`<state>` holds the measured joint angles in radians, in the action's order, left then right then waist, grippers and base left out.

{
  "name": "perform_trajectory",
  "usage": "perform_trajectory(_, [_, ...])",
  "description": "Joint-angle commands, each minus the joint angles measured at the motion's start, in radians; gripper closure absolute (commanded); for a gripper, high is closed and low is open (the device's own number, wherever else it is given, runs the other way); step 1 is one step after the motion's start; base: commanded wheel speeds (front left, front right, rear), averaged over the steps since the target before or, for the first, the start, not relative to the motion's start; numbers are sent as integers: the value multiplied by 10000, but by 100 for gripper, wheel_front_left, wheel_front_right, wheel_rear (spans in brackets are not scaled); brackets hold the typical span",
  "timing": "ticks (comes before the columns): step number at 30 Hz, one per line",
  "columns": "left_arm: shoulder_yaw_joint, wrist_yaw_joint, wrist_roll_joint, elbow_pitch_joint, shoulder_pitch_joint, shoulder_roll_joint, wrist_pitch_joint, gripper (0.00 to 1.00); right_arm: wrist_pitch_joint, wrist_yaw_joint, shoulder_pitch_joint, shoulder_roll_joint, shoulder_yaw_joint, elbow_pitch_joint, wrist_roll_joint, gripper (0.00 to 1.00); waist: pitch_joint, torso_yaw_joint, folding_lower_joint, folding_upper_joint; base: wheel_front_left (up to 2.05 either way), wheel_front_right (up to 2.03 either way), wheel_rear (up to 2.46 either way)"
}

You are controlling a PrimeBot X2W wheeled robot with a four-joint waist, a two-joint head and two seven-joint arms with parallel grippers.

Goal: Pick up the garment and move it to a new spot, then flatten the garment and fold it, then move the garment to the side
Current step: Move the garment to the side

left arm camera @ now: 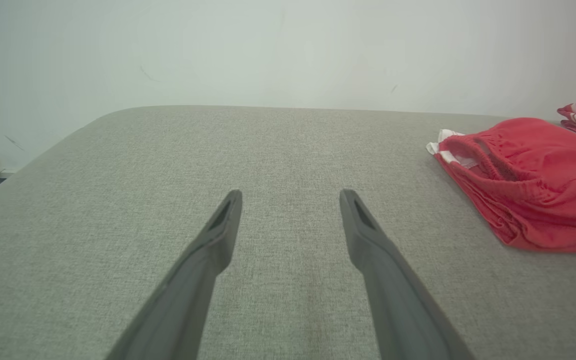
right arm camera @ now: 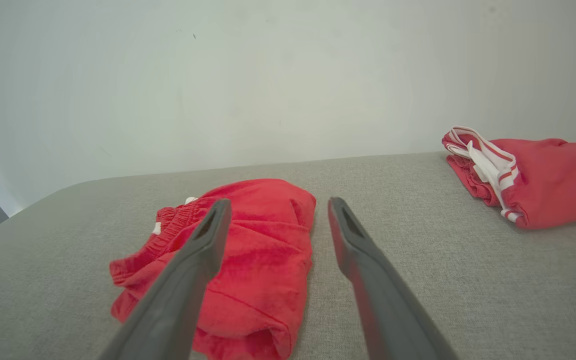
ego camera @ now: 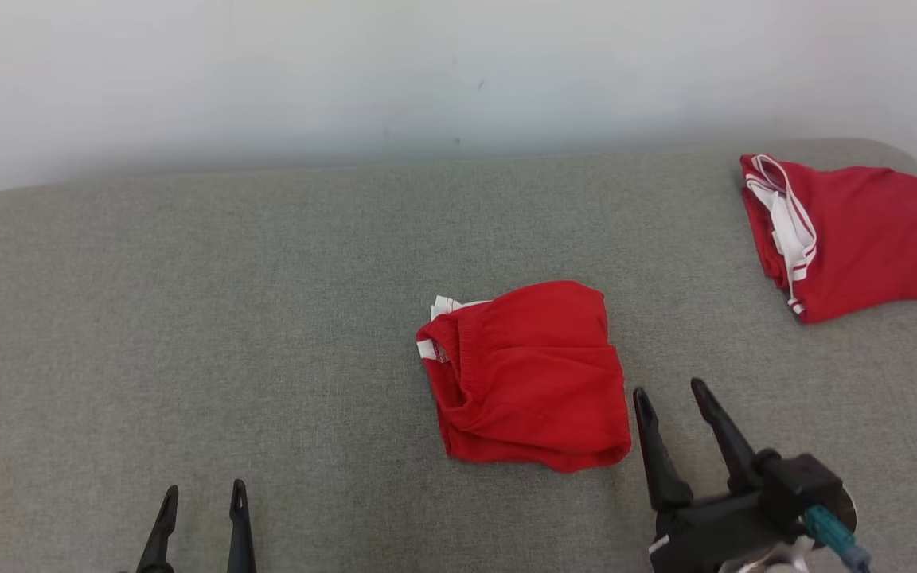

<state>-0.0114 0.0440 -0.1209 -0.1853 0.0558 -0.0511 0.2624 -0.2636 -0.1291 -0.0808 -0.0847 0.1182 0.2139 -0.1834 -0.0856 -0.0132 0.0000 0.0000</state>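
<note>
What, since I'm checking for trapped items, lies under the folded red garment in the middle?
The red garment rests on the grey cushioned surface; its own folded layers show at the near edge. Anything beneath or between them is covered.

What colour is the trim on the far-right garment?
The trim is white with red stripes; the right wrist view shows it best.
</note>
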Motion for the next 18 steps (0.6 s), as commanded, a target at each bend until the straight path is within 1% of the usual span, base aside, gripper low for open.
perform_trajectory(1, [8, -5, -52, -5, -124, 14, 31, 0, -4, -19, -274, -80, -21, 172, -27, 0, -108, 60, 0, 0, 0, 0, 0])
perform_trajectory(5, [59, 10, -100, 8, -229, 14, 31, 0, 0, -19, -1136, -159, -133, 916, 4, 0, -367, 207, 0, 0, 0, 0, 0])
perform_trajectory(9, [164, 37, -171, -10, -432, 15, 31, 0, -2, -19, -2031, -274, -163, 2043, -123, 0, -702, 430, 0, 0, 0, 0, 0])
perform_trajectory(15, [297, -47, -315, -80, -648, 12, 31, 0, -2, -19, -3221, -390, -83, 4281, -228, 0, -1079, 747, 0, 0, 0, 0, 0])
perform_trajectory(16, [344, -62, -354, -86, -694, 15, 31, 0, 0, -19, -3539, -376, -73, 4845, -281, 0, -1172, 837, 0, 0, 0, 0, 0])
perform_trajectory(18, [338, -82, -377, -81, -764, 11, 31, 0, 0, -19, -3760, -365, 88, 5377, -274, 0, -1230, 889, 0, 0, 0, 0, 0])
